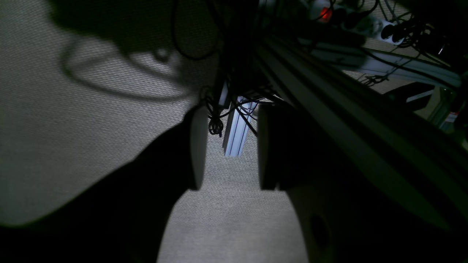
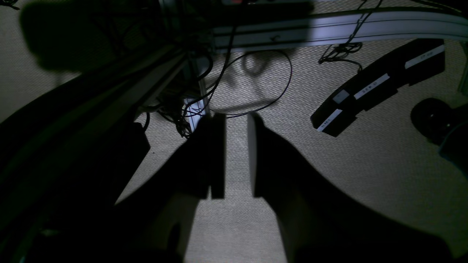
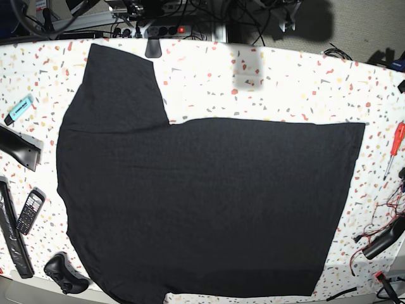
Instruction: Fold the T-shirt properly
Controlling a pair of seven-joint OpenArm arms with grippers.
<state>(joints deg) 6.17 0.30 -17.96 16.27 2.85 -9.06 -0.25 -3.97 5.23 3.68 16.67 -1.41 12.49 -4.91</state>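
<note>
The black T-shirt point(image 3: 202, 202) lies spread flat on the speckled white table point(image 3: 285, 88), with one sleeve point(image 3: 120, 88) pointing to the far left corner. Its bottom left part reaches the table's front edge. No coloured print shows. Only parts of my arms are in the base view, at its top edge. My left gripper point(image 1: 230, 120) is open and empty, and looks down on grey carpet beside the table's frame. My right gripper point(image 2: 236, 120) is open and empty, also over carpet. The shirt shows in neither wrist view.
On the table's left edge lie a teal highlighter point(image 3: 19, 109), a phone point(image 3: 30, 211), a long black bar point(image 3: 12, 234) and a game controller point(image 3: 63, 272). A red screwdriver point(image 3: 393, 149) lies at the right edge. Aluminium rails point(image 1: 329, 109), cables and a black labelled case point(image 2: 376, 87) are by the floor.
</note>
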